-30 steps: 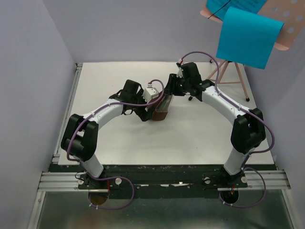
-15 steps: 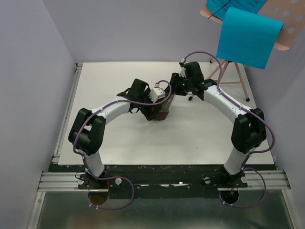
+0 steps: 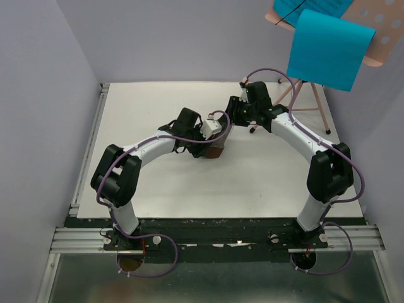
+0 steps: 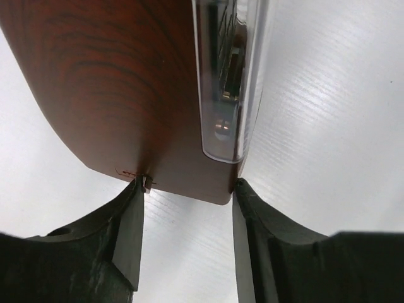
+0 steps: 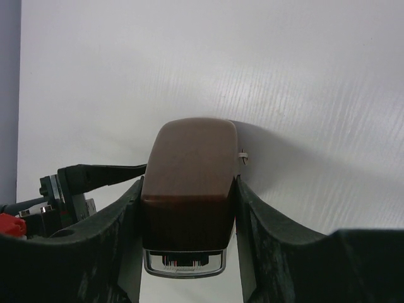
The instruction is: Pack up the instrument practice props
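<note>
White tabletop point(image 3: 158, 107) between pale walls, with the brown block point(image 3: 216, 150) near its middle, pinched at one end by your right hand point(image 5: 189, 183). Your left hand point(image 4: 188, 189), spread wide a second ago, has moved in and narrowed until both fingers touch the block's other end, so a handover or shared lift looks close. Pink music stand point(image 3: 377, 53) and blue sheet point(image 3: 328, 47) stand at the far right, not yet packed.
</note>
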{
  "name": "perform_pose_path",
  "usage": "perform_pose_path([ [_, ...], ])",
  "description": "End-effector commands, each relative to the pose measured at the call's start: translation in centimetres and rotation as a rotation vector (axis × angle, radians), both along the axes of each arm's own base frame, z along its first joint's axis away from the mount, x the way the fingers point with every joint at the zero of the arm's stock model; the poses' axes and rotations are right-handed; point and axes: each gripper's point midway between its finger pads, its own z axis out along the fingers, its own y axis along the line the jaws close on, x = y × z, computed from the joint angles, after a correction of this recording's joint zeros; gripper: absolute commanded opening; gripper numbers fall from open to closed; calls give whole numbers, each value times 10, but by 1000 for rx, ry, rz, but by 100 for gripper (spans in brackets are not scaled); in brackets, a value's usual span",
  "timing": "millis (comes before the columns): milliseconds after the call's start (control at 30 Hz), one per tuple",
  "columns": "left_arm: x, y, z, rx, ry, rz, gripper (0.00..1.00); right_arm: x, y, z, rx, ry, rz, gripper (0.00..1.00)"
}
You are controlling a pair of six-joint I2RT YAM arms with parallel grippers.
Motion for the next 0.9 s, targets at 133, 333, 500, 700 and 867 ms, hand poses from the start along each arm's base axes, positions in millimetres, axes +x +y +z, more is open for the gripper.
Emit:
perform_pose_path([
  [133, -3, -7, 10, -13, -8, 10, 76, -19, -9, -29, -51, 90, 11, 0],
  [333, -15, -7, 39, -69, -8, 6, 99, -13, -21, -15, -145, -45, 89, 0],
  [500, -27, 9, 67, -110, 20, 37, 99, -13, -37, 7, -249, -157, 137, 0],
  [700, -15, 32, 80, -65, -41, 130, 99, -31, -73, 26, -389, -207, 112, 0],
  [867, 13, 45, 77, -27, -38, 233, 99, -56, -114, 24, -429, -125, -3, 0],
])
